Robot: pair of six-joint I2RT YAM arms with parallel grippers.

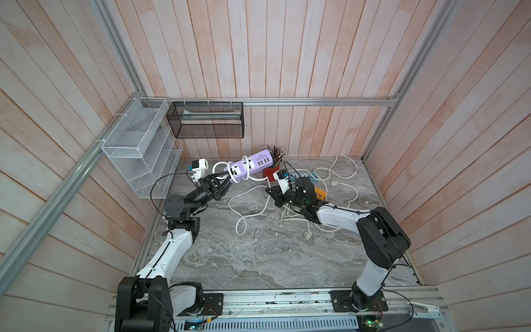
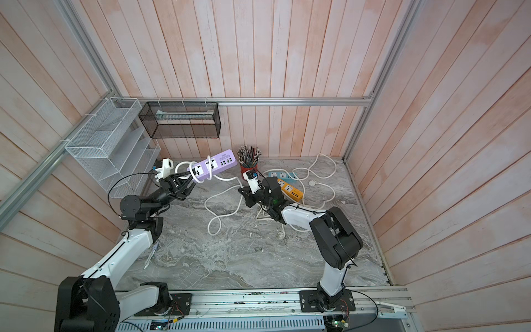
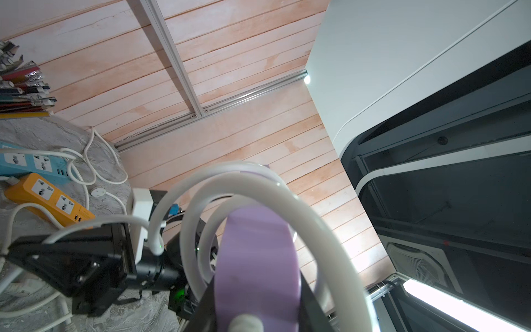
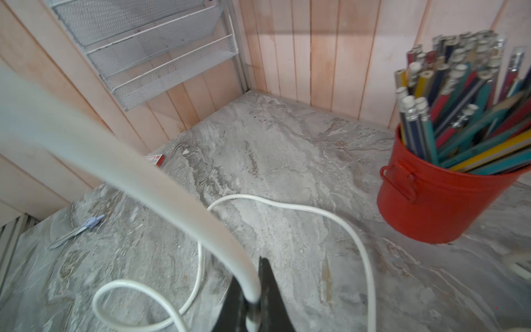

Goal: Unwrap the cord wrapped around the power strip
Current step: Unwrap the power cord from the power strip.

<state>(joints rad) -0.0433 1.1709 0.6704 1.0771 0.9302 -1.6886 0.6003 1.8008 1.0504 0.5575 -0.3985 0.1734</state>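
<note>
The purple power strip [image 1: 253, 164] is lifted off the table at the back, tilted, in both top views [image 2: 218, 164]. My left gripper [image 1: 230, 180] is shut on its near end; in the left wrist view the black fingers [image 3: 311, 304] flank the purple body [image 3: 258, 258]. White cord [image 3: 287, 201] still loops twice around the strip. From there the cord [image 1: 258, 178] runs to my right gripper [image 1: 270, 190], which is shut on it; the right wrist view shows the cord [image 4: 172, 184] pinched in that gripper [image 4: 253, 290]. The rest of the cord [image 1: 244, 207] lies in loops on the table.
A red cup of pencils [image 1: 269, 172] stands just behind the right gripper. Blue [image 1: 304, 174] and orange [image 1: 321, 195] power strips with tangled white cords lie at the back right. A white wire rack [image 1: 138, 149] and black mesh basket [image 1: 205, 119] hang on the walls. A pen [image 2: 150, 255] lies near the left arm.
</note>
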